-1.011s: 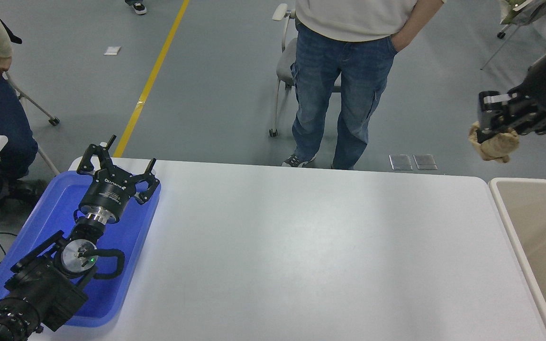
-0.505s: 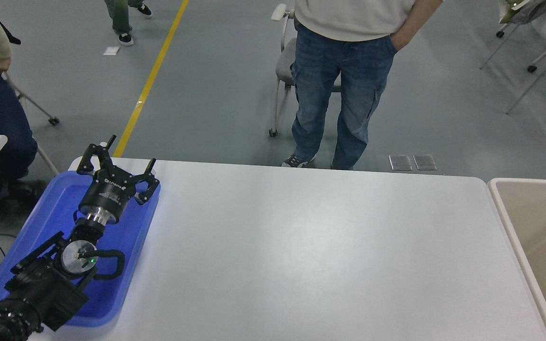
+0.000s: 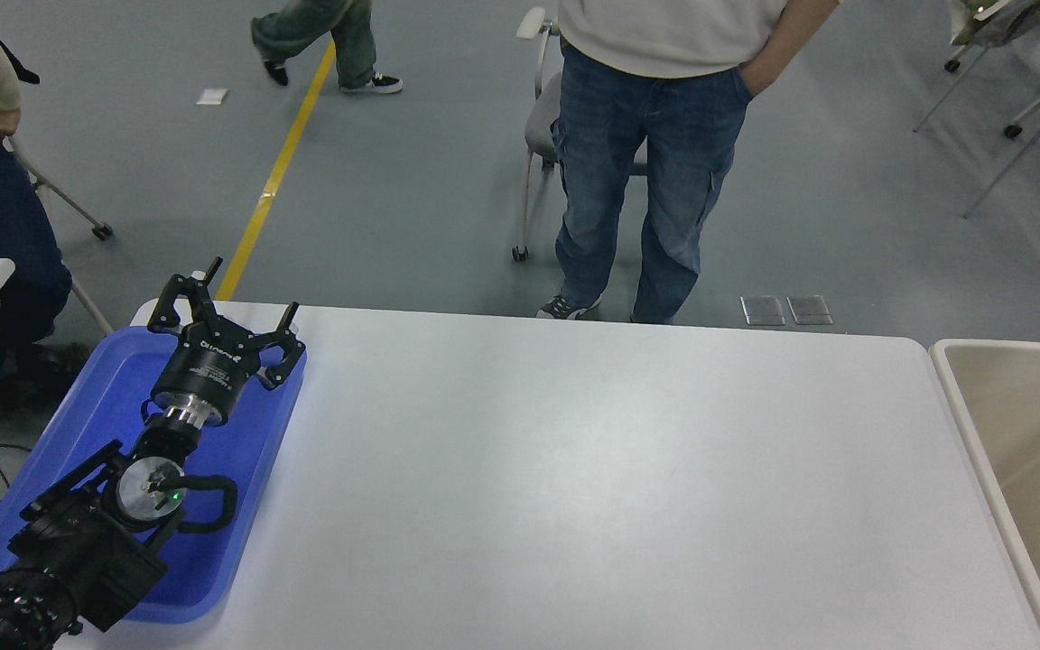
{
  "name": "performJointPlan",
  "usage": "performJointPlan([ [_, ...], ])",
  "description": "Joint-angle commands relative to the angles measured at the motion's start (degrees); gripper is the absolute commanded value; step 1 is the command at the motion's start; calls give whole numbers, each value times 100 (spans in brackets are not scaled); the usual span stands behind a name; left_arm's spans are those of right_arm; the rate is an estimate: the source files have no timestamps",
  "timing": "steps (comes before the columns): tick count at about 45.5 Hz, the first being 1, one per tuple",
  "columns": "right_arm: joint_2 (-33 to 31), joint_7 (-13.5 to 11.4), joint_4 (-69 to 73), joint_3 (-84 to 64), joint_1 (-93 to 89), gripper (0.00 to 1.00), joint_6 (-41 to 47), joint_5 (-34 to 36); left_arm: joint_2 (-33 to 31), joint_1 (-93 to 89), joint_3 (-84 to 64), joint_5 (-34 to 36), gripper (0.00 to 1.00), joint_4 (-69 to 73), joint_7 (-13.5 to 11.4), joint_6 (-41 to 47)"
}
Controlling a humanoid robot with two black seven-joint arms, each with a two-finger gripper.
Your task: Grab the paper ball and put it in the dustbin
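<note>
Black left gripper [image 3: 224, 318] parked over the blue tray [image 3: 105, 397], fingers spread, empty. Right arm, seen a second ago carrying the paper ball beyond the dustbin [image 3: 953, 379], is out of frame now, ball too. Visible bin interior shows no ball; likely mid-transfer, can't confirm. White table [image 3: 574, 469] left of the bin is bare. Person [image 3: 655, 135] standing behind it; another walking past.
</note>
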Motion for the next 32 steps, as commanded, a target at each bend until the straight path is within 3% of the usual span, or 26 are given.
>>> performJointPlan([
  [1, -97, 6, -1060, 2053, -2655, 0, -1056, -43, 0, -4, 0, -9, 100, 0, 0, 0],
  [21, 1028, 15, -2545, 3599, -5169, 0, -2946, -26, 0, -4, 0, -1, 100, 0, 0, -9],
  [32, 1739, 15, -3863, 4506, -6321, 0, -3324, -35, 0, -4, 0, -1, 100, 0, 0, -9],
])
